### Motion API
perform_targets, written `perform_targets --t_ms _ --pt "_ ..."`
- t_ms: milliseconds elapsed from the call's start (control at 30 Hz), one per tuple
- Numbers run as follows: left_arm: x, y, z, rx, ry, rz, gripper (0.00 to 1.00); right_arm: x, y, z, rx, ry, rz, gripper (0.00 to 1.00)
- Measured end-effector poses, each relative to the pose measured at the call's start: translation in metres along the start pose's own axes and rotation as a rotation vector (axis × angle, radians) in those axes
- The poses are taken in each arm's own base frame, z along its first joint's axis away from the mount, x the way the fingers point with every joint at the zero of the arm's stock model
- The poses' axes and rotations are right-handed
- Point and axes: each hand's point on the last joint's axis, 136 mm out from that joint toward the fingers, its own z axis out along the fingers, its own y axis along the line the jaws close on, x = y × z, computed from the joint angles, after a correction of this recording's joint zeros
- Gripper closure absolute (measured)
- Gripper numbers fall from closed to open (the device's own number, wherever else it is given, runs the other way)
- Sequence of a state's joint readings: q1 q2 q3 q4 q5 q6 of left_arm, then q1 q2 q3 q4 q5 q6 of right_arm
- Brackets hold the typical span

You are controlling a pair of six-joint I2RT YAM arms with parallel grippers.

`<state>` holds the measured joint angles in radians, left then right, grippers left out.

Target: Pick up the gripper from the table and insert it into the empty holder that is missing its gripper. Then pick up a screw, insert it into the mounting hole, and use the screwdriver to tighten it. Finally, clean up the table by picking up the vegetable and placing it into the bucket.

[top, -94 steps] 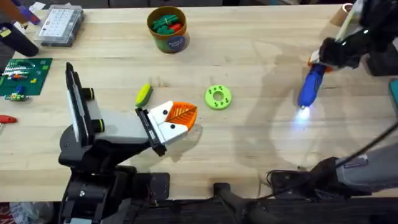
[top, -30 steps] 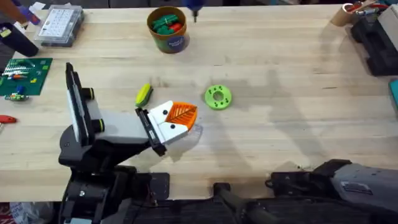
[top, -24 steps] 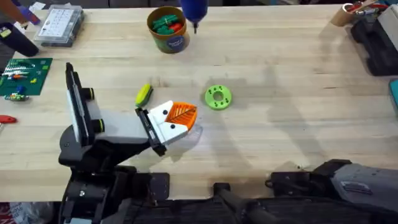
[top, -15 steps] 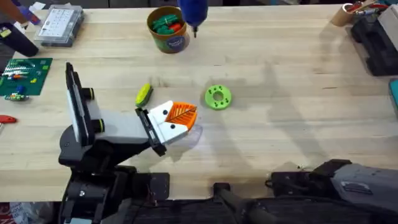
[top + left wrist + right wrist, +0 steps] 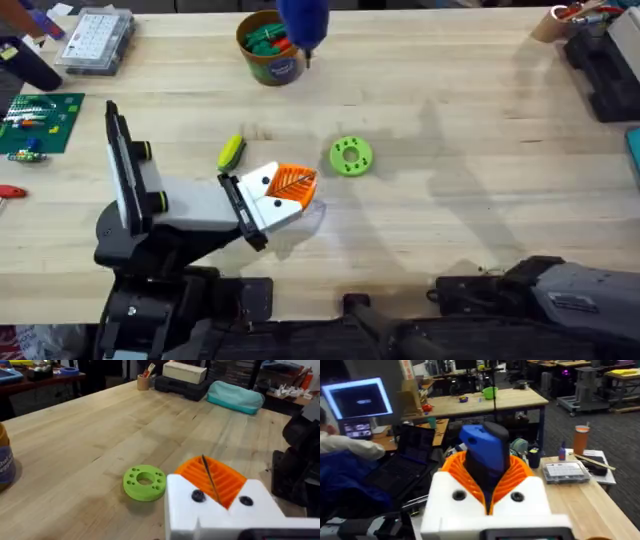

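Right end effector (image 5: 490,491) clamped the fat blue pen-shaped screwdriver (image 5: 485,452), hovering beside the round orange-brown bucket (image 5: 270,58). Left end effector's (image 5: 280,196) opening: cannot tell. Yellow-green toy vegetable (image 5: 232,152) lay on the wooden table (image 5: 450,170).

Overhead looks down/fwd; left wrist low, close; both share green ring (image 5: 350,156); right wrist faces room

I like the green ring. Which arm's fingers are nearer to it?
Left. The left fingers rest just beside the ring. The right fingers, holding the screwdriver, are up near the bucket.

Vegetable (image 5: 231,152) left of ring (image 5: 350,156).
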<state>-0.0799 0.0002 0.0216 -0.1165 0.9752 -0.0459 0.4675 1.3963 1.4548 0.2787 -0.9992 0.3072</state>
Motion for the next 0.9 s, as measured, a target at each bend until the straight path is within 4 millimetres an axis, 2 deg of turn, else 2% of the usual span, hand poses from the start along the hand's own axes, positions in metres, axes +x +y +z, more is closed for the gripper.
perform_targets --t_ms 333,567,767,900 --pt "0.000 0.000 0.000 0.000 0.000 0.000 0.984 0.003 0.025 0.001 -0.143 -0.043 -0.118 0.983" --pt "0.000 0.000 0.000 0.000 0.000 0.000 0.984 0.024 0.037 -0.008 -0.206 -0.128 -0.198 0.984" --pt "0.000 0.000 0.000 0.000 0.000 0.000 0.984 0.057 0.029 -0.011 -0.187 -0.115 -0.047 0.984" --pt "0.000 0.000 0.000 0.000 0.000 0.000 0.984 0.065 0.030 -0.007 -0.197 -0.104 -0.001 0.984"
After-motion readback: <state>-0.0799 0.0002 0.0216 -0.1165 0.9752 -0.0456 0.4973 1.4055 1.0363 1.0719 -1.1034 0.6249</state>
